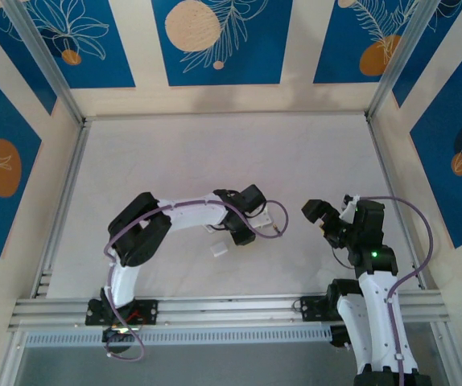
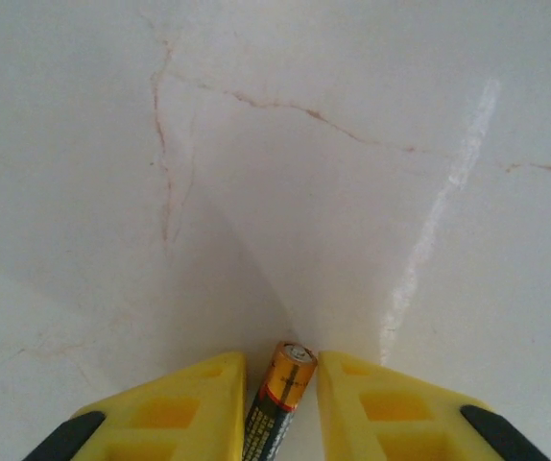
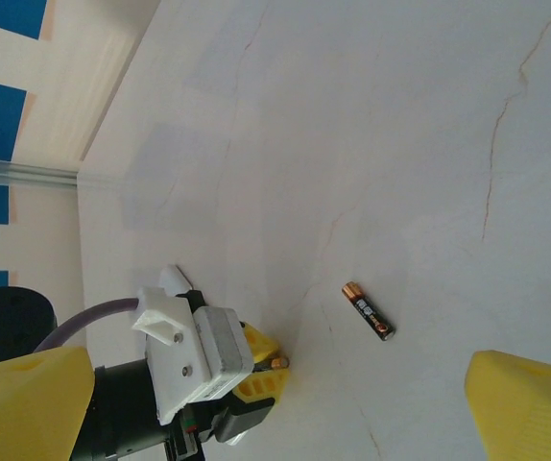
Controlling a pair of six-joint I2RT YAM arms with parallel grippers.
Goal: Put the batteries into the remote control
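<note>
Left wrist: left fingers (image 2: 280, 408) narrow around battery (image 2: 277, 399); right fingers (image 3: 275, 413) wide; second battery (image 3: 368, 310) on table (image 3: 352, 144).

Table (image 2: 371, 192): smooth white, slight sheen, fine cracks. Battery (image 2: 277, 399): glossy black/orange wrap, shiny metal end. Left gripper (image 2: 281, 403) fingers (image 2: 175, 413): matt yellow plastic.

Setting: robotics test cell | Evidence: aluminium frame rails (image 1: 223, 310) bordering a white tabletop (image 1: 215, 161) | blue floral-print panels (image 1: 223, 40) enclosing it | two bolted arms working inside
</note>
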